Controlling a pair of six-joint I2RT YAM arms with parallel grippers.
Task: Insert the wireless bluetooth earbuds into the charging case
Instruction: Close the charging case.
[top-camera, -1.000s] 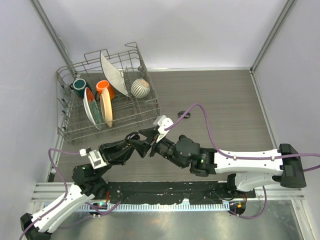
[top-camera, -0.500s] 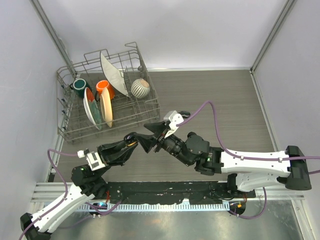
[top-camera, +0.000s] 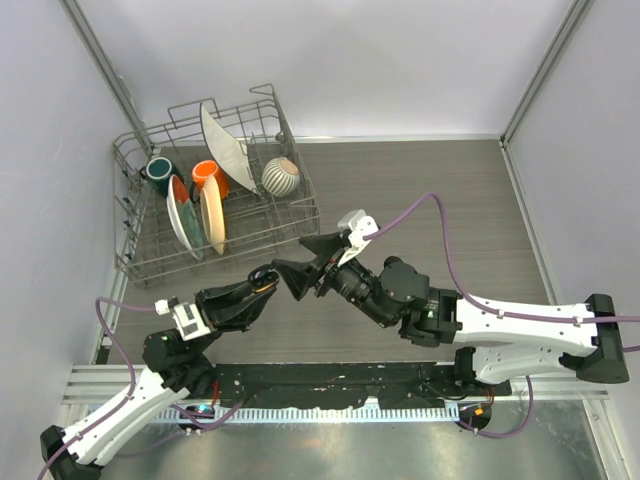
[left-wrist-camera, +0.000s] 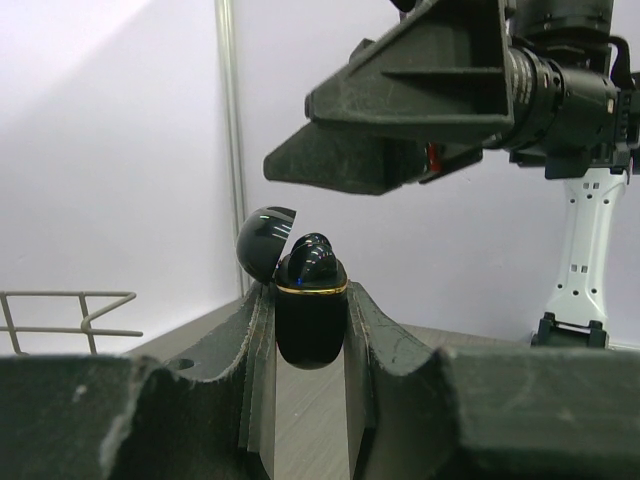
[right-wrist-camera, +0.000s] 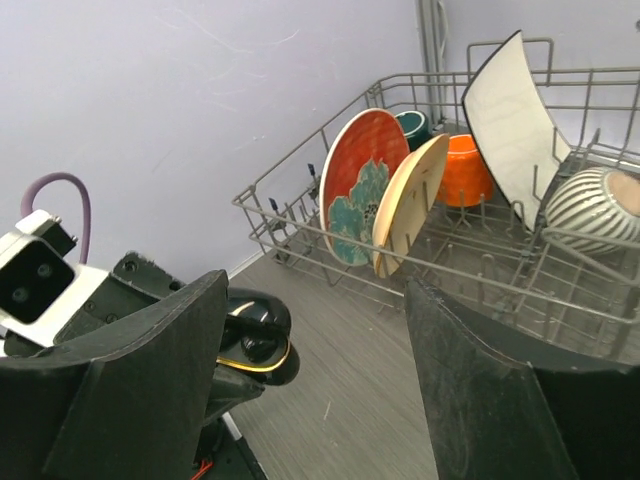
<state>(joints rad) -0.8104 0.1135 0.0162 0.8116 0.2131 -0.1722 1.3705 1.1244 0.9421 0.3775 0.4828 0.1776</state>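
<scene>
My left gripper (left-wrist-camera: 311, 305) is shut on a black oval charging case (left-wrist-camera: 311, 325) with a gold rim and holds it upright above the table. Its lid (left-wrist-camera: 266, 240) is open to the left. A glossy black earbud (left-wrist-camera: 316, 258) sits in the top of the case. My right gripper (left-wrist-camera: 335, 150) is open and hovers just above the case without touching it. In the right wrist view the case (right-wrist-camera: 262, 350) lies low beside the left finger of my right gripper (right-wrist-camera: 315, 300). From above, my left gripper (top-camera: 266, 279) and right gripper (top-camera: 306, 258) meet mid-table.
A wire dish rack (top-camera: 215, 215) with plates, a striped bowl and cups stands at the back left, and also shows in the right wrist view (right-wrist-camera: 300, 235). Grey walls close the table on three sides. The right arm's purple cable (top-camera: 440, 230) arches over the middle.
My right arm has shifted back and to the right, its gripper staying over the case. A small black object on the table behind it is now hidden. The left arm has held still.
</scene>
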